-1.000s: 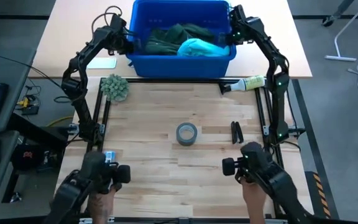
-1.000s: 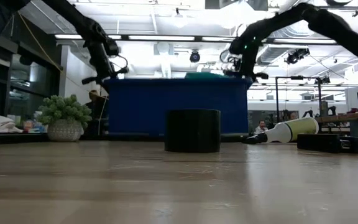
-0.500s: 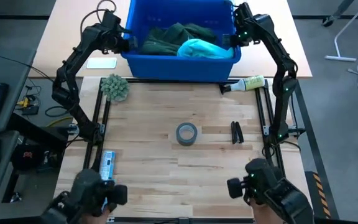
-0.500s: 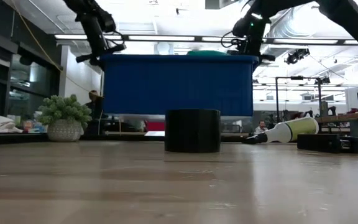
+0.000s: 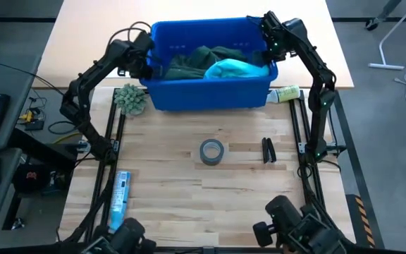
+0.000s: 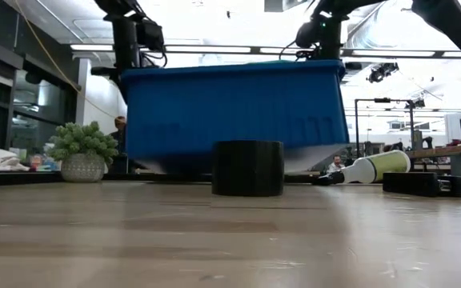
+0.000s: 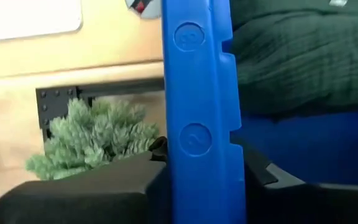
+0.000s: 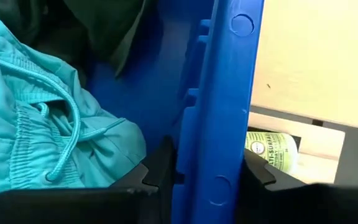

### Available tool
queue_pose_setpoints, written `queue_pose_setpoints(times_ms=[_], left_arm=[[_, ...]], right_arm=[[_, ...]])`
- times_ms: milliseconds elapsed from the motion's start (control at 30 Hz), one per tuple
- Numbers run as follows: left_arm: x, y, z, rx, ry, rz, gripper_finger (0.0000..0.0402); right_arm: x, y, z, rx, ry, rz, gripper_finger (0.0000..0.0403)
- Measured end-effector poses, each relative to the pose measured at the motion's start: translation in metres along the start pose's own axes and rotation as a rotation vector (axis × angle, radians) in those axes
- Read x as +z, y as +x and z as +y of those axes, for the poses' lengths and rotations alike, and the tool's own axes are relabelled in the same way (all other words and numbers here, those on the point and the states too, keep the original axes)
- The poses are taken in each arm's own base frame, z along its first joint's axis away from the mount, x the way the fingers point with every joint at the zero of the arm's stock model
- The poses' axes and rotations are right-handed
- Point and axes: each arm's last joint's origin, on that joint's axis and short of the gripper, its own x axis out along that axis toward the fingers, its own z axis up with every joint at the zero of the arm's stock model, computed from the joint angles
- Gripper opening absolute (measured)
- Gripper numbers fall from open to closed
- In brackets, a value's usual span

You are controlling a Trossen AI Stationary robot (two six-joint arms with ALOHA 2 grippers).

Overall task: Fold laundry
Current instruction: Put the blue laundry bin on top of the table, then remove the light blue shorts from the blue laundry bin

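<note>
The laundry lies in a blue plastic bin [image 5: 210, 92]: dark green garments [image 5: 192, 60] and a turquoise piece with a drawstring [image 5: 232, 68] [image 8: 36, 124]. My left gripper [image 5: 145, 62] is shut on the bin's left rim and my right gripper [image 5: 270, 48] on its right rim. In the low view the bin [image 6: 230, 112] hangs above the table's far part, its pale underside showing. My left gripper clamps the bin's left rim [image 7: 197, 124], one finger [image 7: 104, 193] outside the wall and one [image 7: 297, 199] inside. It comes from above, pointing steeply down. The bin is lifted clear. My right gripper clamps the bin's right rim [image 8: 219, 130], one finger [image 8: 148, 180] inside by the turquoise cloth and one [image 8: 284, 199] outside. It comes steeply from above. The bin hangs between both grippers.
A green potted plant sits by the bin's left corner and a spray bottle [image 5: 282, 94] lies by its right corner. On the wooden table are a tape roll [image 5: 212, 151], a small black object [image 5: 268, 149] and a blue-white tube [image 5: 119, 197].
Both grippers have come toward the table's near edge and risen a little, carrying the bin between them. The bin has left the far tabletop and now hangs over the wooden table's far edge, larger in the low view.
</note>
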Motion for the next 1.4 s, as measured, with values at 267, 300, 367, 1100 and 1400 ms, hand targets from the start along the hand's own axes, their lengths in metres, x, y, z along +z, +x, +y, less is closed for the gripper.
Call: queue_pose_setpoints(times_ms=[267,300,367,1100,1400], left_arm=[[-0.017,0.015,0.003,0.029,0.004,0.069,0.0098],[-0.019,0.016,0.004,0.041,0.026,0.073,0.0117],[-0.022,0.018,0.006,0.056,0.051,0.093,0.0155],[-0.026,-0.003,0.005,0.059,-0.082,-0.052,0.0243],[-0.026,-0.022,0.001,0.102,-0.107,-0.235,0.0243]], right_arm=[[-0.003,-0.002,0.009,0.021,0.032,0.006,0.0083],[-0.003,-0.002,0.010,0.023,0.030,0.002,0.0091],[-0.003,-0.002,0.012,0.048,0.015,0.002,0.0123],[-0.010,-0.020,0.011,0.076,0.075,-0.034,0.0224],[-0.014,-0.036,0.008,0.113,0.084,-0.081,0.0224]])
